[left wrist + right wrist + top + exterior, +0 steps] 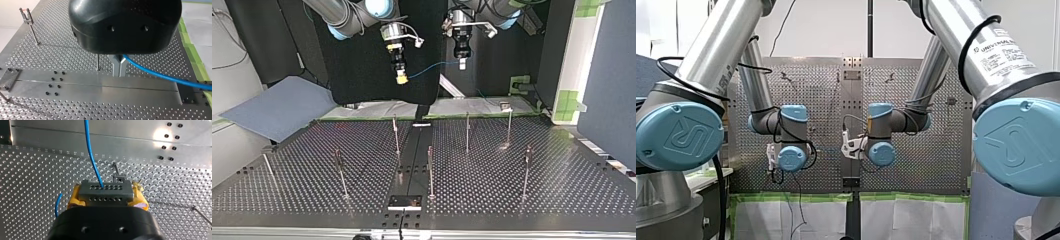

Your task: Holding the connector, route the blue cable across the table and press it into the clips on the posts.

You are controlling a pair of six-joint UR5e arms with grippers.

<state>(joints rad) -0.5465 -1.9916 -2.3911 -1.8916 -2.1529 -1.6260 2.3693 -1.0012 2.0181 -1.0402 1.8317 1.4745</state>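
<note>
Closest to the right wrist camera, my right gripper (pixel 107 195) is closed only as far as the width of the grey connector (pixel 105 187), which sits clamped between its yellow pads (pixel 74 199). I judge that this hold on the hard body is chosen so that the wire itself is not pulled. From the connector the blue cable (pixel 92 155) goes forward, in the air above the perforated table (pixel 37 172). Its other part is in my left gripper (pixel 119 67), whose metal fingers (pixel 116 65) are pressed together on the cable with almost no gap. Probably this second hold serves to make a short span between the two arms, easy to guide. Both grippers hang well above the table, so the cable touches nothing. Further away, in the top view, the posts (pixel 467 132) stand apart from each other on the table, each with a small clip at its head. There is no box or tray here. The clips are the only places which receive something, and I can see no cable in any of them, so the routing is not yet begun.
</note>
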